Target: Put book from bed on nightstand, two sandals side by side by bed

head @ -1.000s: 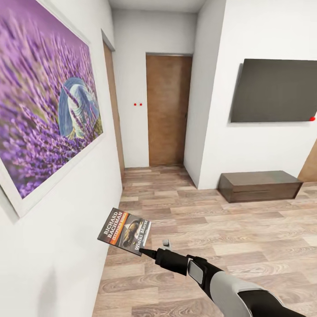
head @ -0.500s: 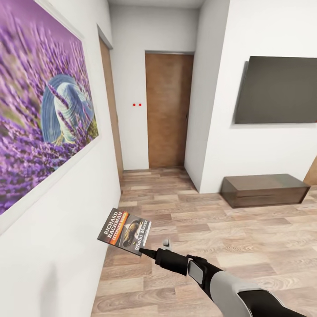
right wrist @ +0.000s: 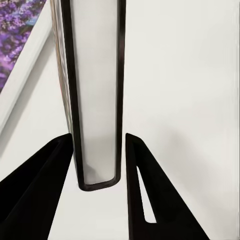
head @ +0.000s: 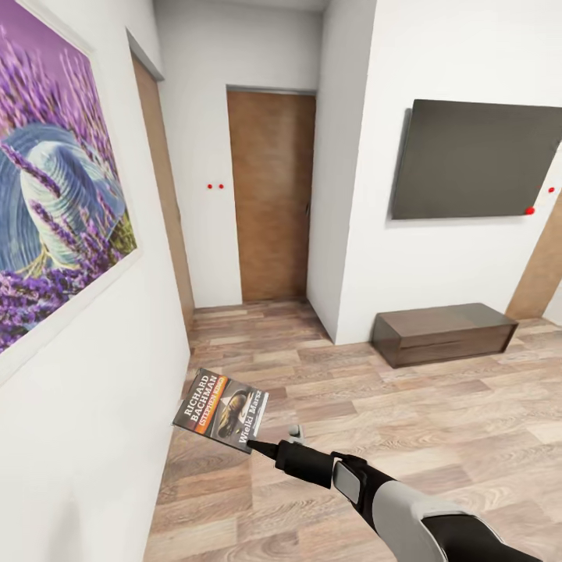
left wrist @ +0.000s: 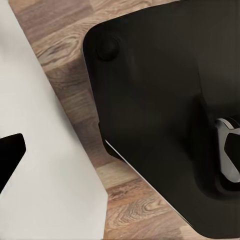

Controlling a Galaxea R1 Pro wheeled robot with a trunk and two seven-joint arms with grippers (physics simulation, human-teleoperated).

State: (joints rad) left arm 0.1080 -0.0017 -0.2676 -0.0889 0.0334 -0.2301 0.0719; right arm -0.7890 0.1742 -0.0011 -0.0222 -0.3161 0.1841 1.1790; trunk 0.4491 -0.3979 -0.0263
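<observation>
Right arm is reaching forward and left, low over the wood-plank floor (head: 406, 414). Right gripper (head: 261, 447) is pinching the paperback book (head: 221, 409) by its lower corner, cover up, beside the white wall (head: 94, 406). Left gripper's state: cannot tell.

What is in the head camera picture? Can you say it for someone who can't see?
The robot's right gripper holds a small book by its corner, cover up, over a wood-plank floor close to a white wall with a purple flower picture. Ahead are a closed brown door, a dark wall screen and a low brown cabinet.
</observation>
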